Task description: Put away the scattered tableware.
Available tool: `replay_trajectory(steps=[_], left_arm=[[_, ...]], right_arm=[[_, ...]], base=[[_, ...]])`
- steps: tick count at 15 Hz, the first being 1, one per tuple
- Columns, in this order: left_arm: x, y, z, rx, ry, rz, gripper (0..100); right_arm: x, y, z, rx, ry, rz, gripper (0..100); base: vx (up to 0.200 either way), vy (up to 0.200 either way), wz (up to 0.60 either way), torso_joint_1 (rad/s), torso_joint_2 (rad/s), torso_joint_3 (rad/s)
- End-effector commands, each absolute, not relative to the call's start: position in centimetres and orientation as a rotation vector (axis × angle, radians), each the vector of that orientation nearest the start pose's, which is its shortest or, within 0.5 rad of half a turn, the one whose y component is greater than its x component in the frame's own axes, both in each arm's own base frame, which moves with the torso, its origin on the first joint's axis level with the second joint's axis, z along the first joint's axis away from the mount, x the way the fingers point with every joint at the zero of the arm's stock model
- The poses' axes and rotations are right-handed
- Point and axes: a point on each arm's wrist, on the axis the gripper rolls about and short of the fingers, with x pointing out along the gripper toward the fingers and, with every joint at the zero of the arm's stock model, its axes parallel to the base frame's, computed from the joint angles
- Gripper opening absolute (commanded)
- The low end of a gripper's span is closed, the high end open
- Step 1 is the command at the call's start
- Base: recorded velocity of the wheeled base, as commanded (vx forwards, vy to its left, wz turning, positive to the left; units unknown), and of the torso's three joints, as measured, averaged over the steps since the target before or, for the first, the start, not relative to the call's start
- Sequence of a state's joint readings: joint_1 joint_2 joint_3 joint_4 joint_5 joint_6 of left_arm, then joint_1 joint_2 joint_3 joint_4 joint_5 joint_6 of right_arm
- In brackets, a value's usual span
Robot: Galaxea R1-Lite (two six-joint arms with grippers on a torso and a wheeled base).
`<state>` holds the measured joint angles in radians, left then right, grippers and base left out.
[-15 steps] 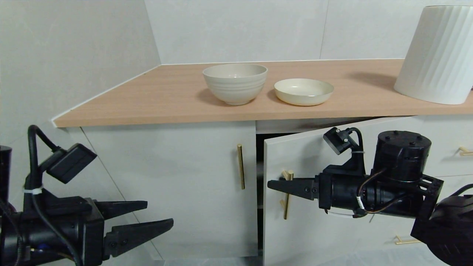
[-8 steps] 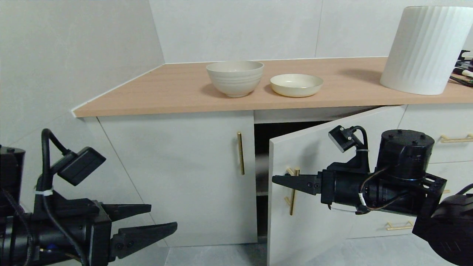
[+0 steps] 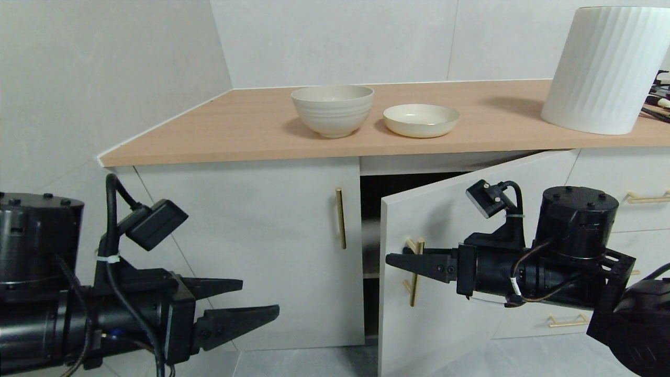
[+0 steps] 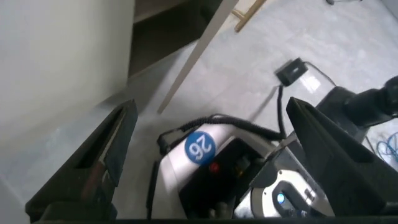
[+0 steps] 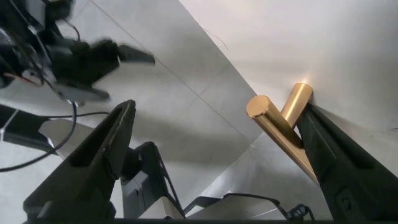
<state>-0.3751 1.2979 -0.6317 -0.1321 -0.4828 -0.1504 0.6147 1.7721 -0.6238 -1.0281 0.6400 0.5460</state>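
Note:
A deep cream bowl (image 3: 332, 110) and a shallow cream dish (image 3: 421, 119) stand side by side on the wooden counter (image 3: 235, 131). Below them the right cabinet door (image 3: 439, 209) stands ajar. My right gripper (image 3: 393, 259) is at that door's gold handle (image 3: 415, 272). In the right wrist view the right gripper (image 5: 214, 115) is open, and the handle (image 5: 280, 118) lies inside it against one finger. My left gripper (image 3: 259, 299) hangs open and empty, low in front of the shut left door (image 3: 251, 246); its fingers (image 4: 106, 149) stand wide apart.
A tall white ribbed cylinder (image 3: 607, 68) stands on the counter at the right. The left door has a vertical gold handle (image 3: 341, 218). Drawers with gold pulls (image 3: 646, 197) lie right of the open door. A dark cabinet opening (image 3: 370, 230) shows between the doors.
The head camera has pulled back. The right door has swung further out with my right gripper at its handle. My left gripper has moved forward and to the right.

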Motion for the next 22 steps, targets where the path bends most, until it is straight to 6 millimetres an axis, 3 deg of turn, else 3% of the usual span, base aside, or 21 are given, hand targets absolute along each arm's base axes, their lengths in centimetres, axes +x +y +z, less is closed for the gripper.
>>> replay_trajectory(steps=[1, 3, 7, 9, 15, 16, 22], left_arm=[[20.6, -10.5, 18.0, -0.192, 0.635, -0.821, 100], [23.4, -12.5, 17.4, -0.191, 0.660, -0.831, 100], [26.4, -14.8, 14.3, -0.182, 0.659, -0.854, 100], [27.2, -15.3, 13.3, -0.173, 0.630, -0.807, 100], [27.0, -16.0, 13.1, -0.164, 0.626, -0.814, 100], [27.0, -16.2, 13.0, -0.161, 0.628, -0.816, 0], [27.8, -17.9, 12.1, -0.152, 0.550, -0.843, 0]], right_arm=[[23.4, 18.1, 15.2, 0.473, 0.478, 1.179, 100], [23.2, 18.0, 15.3, 0.474, 0.472, 1.171, 100], [23.4, 17.9, 15.1, 0.451, 0.449, 1.131, 100], [23.4, 17.9, 14.8, 0.431, 0.447, 1.128, 100], [23.4, 17.8, 14.8, 0.429, 0.446, 1.129, 100], [23.4, 17.9, 14.8, 0.431, 0.449, 1.128, 100], [23.3, 17.8, 14.5, 0.429, 0.457, 1.126, 100]], base=[[0.000, 0.000, 0.00, 0.000, 0.00, 0.000], [0.000, 0.000, 0.00, 0.000, 0.00, 0.000], [0.000, 0.000, 0.00, 0.000, 0.00, 0.000], [0.000, 0.000, 0.00, 0.000, 0.00, 0.000], [0.000, 0.000, 0.00, 0.000, 0.00, 0.000], [0.000, 0.000, 0.00, 0.000, 0.00, 0.000], [0.000, 0.000, 0.00, 0.000, 0.00, 0.000]])
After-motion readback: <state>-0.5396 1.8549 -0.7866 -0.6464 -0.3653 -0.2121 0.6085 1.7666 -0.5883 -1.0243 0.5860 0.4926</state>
